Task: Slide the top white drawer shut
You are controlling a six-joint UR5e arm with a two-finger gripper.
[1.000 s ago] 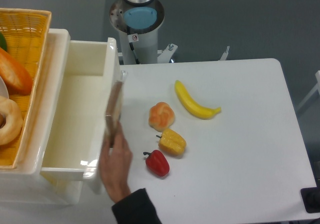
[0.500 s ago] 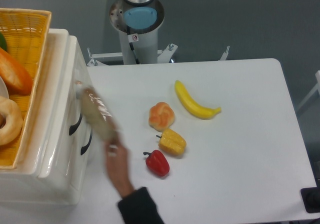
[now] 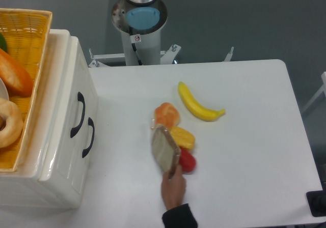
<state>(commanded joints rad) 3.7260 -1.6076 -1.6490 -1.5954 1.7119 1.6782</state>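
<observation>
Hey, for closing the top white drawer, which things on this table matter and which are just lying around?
Part of the job:
top white drawer, front flush with the cabinet
its black handle

Just lying about:
second drawer's handle
yellow basket with bread on the cabinet
banana
bread roll
yellow pepper
red pepper
hand holding a slice of bread
</observation>
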